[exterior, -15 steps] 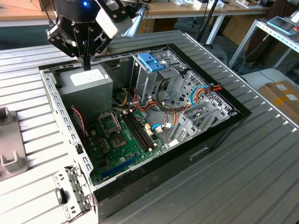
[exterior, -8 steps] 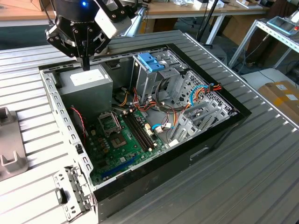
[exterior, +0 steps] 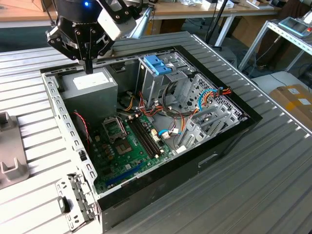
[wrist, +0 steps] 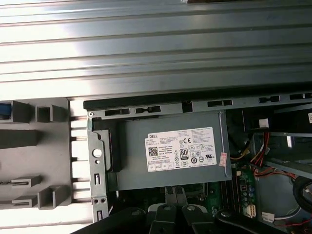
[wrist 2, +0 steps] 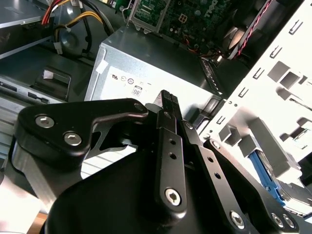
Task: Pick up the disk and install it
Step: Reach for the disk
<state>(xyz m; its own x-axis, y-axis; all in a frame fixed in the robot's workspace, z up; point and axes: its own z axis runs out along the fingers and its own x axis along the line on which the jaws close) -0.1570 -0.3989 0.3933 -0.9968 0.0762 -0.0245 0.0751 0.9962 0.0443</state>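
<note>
Above the power supply (exterior: 90, 87), in the far corner of the open computer case (exterior: 161, 175) toward the exterior view's left, the arm's fingers (exterior: 88, 64) hang tips down. They are clenched together with nothing between them. They are close over the supply's labelled top face, but I cannot tell whether they touch it.

The case lies on a ribbed metal counter (exterior: 273, 190). Its green motherboard (exterior: 134, 141) is bare in the middle. A metal drive cage (exterior: 161, 85) stands at the far wall with a blue latch (exterior: 157, 65) on top.

Outside the case, just beside its perforated metal end wall, a grey holder (wrist: 44, 146) sits on the counter toward the edge at the exterior view's left. The disk (wrist 2: 267, 171) lies in that holder. In the second wrist view its light blue carrier and a strip of grey metal show past the case wall, well apart from the fingers.
</note>
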